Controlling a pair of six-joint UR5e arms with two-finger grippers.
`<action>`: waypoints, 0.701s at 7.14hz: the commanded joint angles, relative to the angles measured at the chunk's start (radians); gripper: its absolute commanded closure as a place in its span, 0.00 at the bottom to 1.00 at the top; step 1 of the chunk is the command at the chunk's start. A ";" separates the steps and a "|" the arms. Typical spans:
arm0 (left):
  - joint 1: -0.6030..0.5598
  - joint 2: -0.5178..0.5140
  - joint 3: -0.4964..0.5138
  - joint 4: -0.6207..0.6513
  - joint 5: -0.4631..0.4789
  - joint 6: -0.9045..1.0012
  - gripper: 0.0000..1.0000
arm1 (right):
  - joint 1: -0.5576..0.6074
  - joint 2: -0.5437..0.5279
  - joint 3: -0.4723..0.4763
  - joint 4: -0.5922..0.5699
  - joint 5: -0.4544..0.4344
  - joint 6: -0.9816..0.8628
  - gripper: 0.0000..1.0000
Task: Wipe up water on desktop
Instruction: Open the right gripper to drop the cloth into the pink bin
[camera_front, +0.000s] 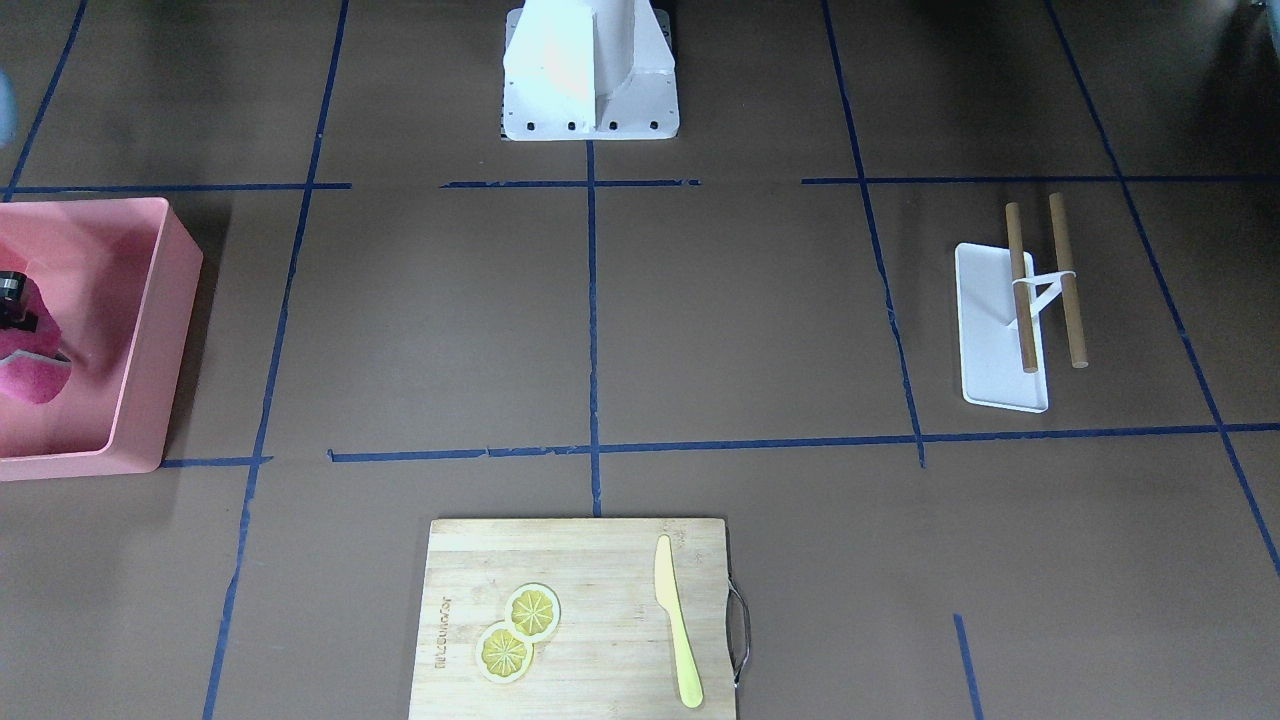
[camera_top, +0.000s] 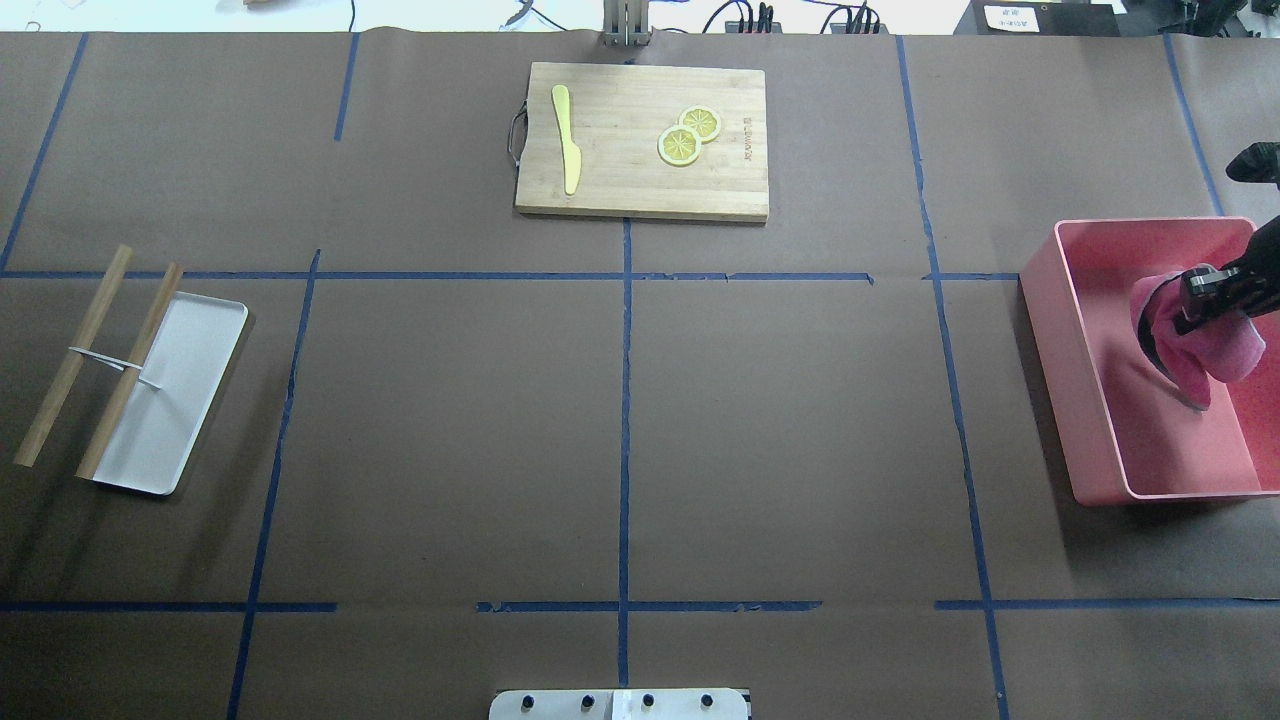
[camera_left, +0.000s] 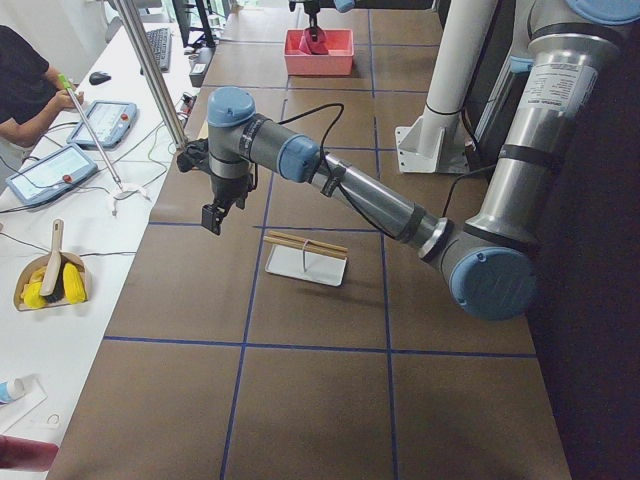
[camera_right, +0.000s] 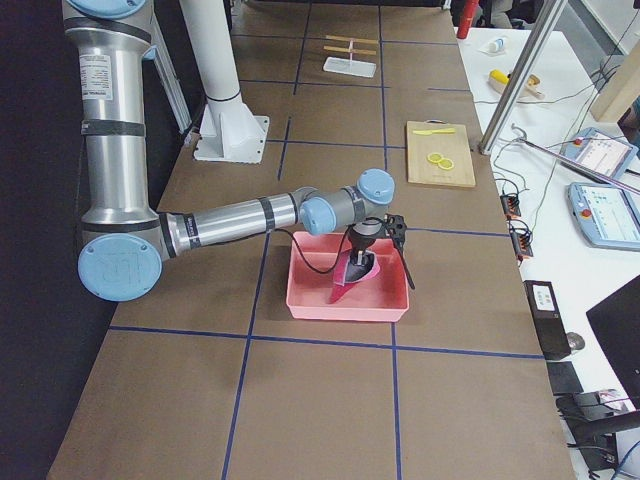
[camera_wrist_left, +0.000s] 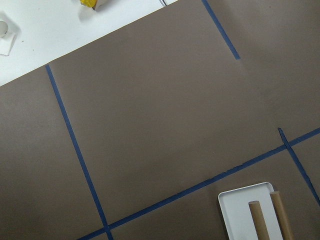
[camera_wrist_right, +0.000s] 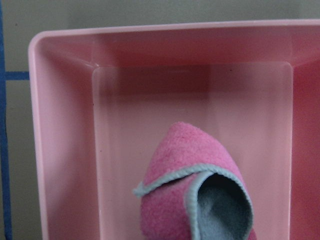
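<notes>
Fetching: right pincer (camera_top: 1195, 295) clamped on cloth (camera_top: 1210, 350), seemingly above bin (camera_top: 1070, 370) floor, frame right; left pincer (camera_left: 213, 215), open and empty above table; next, carry to bench (camera_top: 780, 420)

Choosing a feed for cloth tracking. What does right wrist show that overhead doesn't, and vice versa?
Right wrist only: pale blue edging and a greyish inner fold on the pink cloth. Overhead only: the right tool gripping that cloth, the cutting board with yellow knife and lemon slices, the white tray with two wooden rods. Both: the cloth in the pink bin, desktop and blue tape.
</notes>
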 joint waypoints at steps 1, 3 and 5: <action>0.000 0.000 0.001 0.001 0.000 0.000 0.00 | -0.003 0.004 0.014 0.002 0.003 -0.001 0.00; 0.000 0.001 0.003 0.001 0.000 0.000 0.00 | 0.081 -0.002 0.092 -0.012 0.017 -0.010 0.00; -0.003 0.032 0.020 0.035 -0.008 0.014 0.00 | 0.219 -0.014 0.083 -0.056 0.084 -0.179 0.00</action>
